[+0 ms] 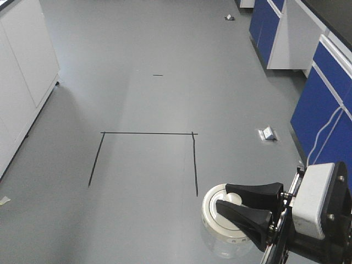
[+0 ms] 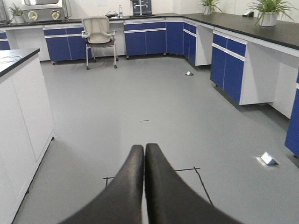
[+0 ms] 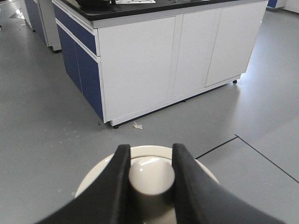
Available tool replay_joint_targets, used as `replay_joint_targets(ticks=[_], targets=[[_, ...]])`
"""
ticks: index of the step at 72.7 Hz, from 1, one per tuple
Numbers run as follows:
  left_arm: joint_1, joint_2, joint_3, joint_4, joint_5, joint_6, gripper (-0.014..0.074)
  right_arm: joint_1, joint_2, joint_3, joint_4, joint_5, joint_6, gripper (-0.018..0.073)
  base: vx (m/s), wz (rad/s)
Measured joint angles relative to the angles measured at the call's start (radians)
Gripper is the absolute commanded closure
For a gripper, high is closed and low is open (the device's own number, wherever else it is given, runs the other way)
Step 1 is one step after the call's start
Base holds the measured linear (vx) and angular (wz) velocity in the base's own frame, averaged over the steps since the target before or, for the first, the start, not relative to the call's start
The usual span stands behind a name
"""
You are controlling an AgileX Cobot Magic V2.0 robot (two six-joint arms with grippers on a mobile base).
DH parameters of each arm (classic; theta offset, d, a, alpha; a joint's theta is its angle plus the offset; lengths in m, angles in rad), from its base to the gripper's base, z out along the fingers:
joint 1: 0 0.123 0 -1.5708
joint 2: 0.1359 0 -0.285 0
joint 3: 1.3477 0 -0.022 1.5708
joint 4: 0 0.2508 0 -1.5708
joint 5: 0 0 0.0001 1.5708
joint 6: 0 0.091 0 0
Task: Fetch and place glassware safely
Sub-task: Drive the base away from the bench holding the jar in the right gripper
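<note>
Right wrist-mounted: glass jar (image 1: 223,247) is held by its knob (image 3: 150,176) in the right claw (image 3: 151,151); left claw (image 2: 144,147) is closed, empty. Fetching seems done; placing remains.

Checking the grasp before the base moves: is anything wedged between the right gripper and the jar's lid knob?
Nothing visible. The right gripper has its fingers pressed straight against both sides of the knob on the jar, and no other object shows between them.
</note>
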Motion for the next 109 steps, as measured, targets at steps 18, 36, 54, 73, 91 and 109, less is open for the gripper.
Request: replay_joint_targets(ticks=[18, 36, 54, 73, 91, 109], targets=[[0.0, 0.0, 0.0, 0.0, 0.0, 0.0, 0.0603, 0.0, 0.0, 0.0, -0.001, 0.0, 0.0, 0.056, 0.26, 0.04], [0.0, 0.0, 0.0, 0.0, 0.0, 0.0, 0.0603, 0.0, 0.0, 0.003, -0.001, -0.001, 0.0, 0.056, 0.43, -0.09], [0.0, 0.0, 0.0, 0.0, 0.0, 0.0, 0.0603, 0.0, 0.0, 0.006, -0.001, 0.0, 0.0, 0.056, 0.57, -0.13], [0.0, 0.0, 0.0, 0.0, 0.0, 0.0, 0.0603, 0.0, 0.0, 0.006, -0.001, 0.0, 0.0, 0.056, 0.65, -0.07], [0.0, 0.0, 0.0, 0.0, 0.0, 0.0, 0.0603, 0.0, 0.0, 0.006, -0.001, 0.0, 0.0, 0.056, 0.69, 0.07], [0.0, 0.0, 0.0, 0.0, 0.0, 0.0, 0.0603, 0.0, 0.0, 0.006, -0.001, 0.002, 0.0, 0.056, 0.71, 0.11]])
